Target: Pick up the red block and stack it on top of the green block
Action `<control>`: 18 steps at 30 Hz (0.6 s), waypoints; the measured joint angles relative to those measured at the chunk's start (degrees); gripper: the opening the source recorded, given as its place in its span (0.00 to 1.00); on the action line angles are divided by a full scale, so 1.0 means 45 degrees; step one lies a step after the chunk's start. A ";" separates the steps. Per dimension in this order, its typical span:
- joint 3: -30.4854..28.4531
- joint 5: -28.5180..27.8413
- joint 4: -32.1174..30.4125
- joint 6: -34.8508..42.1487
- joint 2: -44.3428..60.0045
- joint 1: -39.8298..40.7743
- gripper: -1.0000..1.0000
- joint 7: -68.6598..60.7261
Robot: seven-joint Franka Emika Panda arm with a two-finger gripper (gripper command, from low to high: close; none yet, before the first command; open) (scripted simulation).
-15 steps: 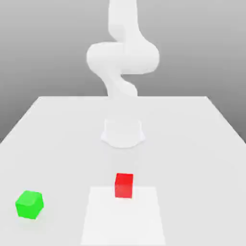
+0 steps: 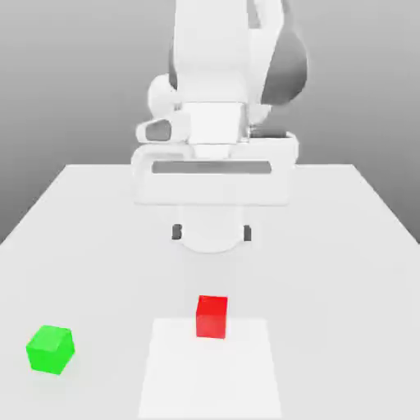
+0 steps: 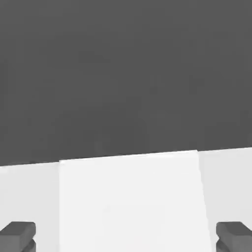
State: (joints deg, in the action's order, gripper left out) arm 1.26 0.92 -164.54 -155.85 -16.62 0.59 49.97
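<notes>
Now the hand [image 2: 212, 233] is hanging wide open and empty, while the red block [image 2: 212, 317] and green block [image 2: 51, 349] are resting apart on the desk [image 2: 328, 287].

This is a make-believe robot place inside a computer, with a big white robot arm [image 2: 212, 66] over a plain pale table [image 2: 328, 271], two small blocks, one red [image 2: 212, 317] and one green [image 2: 51, 350], and a smooth gray background [image 2: 74, 82] behind.
</notes>
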 joint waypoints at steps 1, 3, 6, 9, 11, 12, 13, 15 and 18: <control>0.0032 -0.0012 -0.0371 -0.0527 0.0680 0.0019 0.50 0.0076; 0.0059 -0.0105 -0.0793 -0.1944 0.2528 0.0048 0.50 0.0247; -0.0018 -0.0263 -0.0792 -0.3451 0.4376 0.0015 0.50 0.0394; -0.0197 -0.0369 -0.0637 -0.4602 0.5723 -0.0144 0.00 0.0484; -0.0197 -0.0373 -0.0637 -0.4602 0.5723 -0.0141 0.00 0.0488; -0.0196 -0.0381 -0.0637 -0.4604 0.5723 -0.0136 0.00 0.0496; -0.0195 -0.0392 -0.0637 -0.4605 0.5723 -0.0132 0.00 0.0507; -0.0213 -0.0429 -0.0613 -0.4766 0.5910 -0.0146 0.00 0.0537; -0.0118 -0.0367 -0.0728 -0.4064 0.5095 -0.0070 0.00 0.0485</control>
State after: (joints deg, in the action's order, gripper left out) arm 0.72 -0.73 -167.81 -174.14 6.31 0.28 52.16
